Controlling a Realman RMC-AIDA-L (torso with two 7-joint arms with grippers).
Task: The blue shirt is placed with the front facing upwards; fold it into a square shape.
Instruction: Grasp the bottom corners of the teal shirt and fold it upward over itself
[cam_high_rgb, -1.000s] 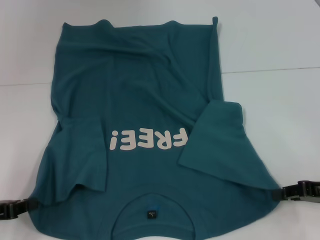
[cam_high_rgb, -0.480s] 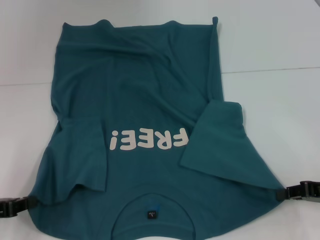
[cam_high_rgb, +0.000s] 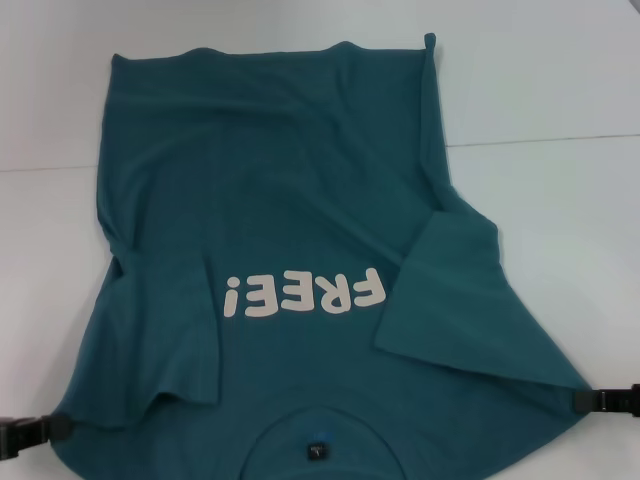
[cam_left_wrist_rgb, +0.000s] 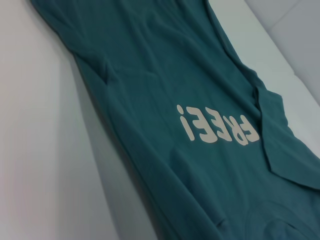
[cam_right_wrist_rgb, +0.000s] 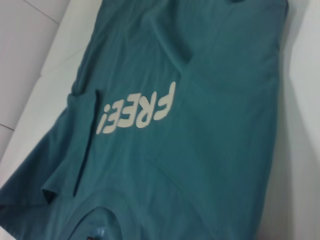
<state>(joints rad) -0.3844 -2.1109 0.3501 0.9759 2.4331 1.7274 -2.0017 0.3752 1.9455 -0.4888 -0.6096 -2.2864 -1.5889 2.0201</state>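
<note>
The blue shirt (cam_high_rgb: 280, 200) lies front up on the white table, collar toward me, with pale "FREE!" lettering (cam_high_rgb: 303, 293) and a small dark neck label (cam_high_rgb: 318, 452). Both short sleeves are folded inward over the chest, one sleeve (cam_high_rgb: 165, 330) on the left and the other sleeve (cam_high_rgb: 470, 310) on the right. My left gripper (cam_high_rgb: 58, 428) is shut on the shirt's near-left shoulder corner. At the near-right shoulder corner, my right gripper (cam_high_rgb: 582, 400) is shut on the cloth. The left wrist view shows the shirt (cam_left_wrist_rgb: 165, 75) and so does the right wrist view, shirt (cam_right_wrist_rgb: 210, 125); neither shows fingers.
The white table (cam_high_rgb: 560, 80) runs around the shirt on the far side, left and right. A thin seam (cam_high_rgb: 540, 140) crosses the tabletop. The shirt's hem (cam_high_rgb: 270, 55) lies near the far edge of the view.
Both grippers moved outward and toward me, pulling the shirt nearer and tauter. The lettering slid closer, the far-left hem corner flattened, and the right sleeve shifted outward.
</note>
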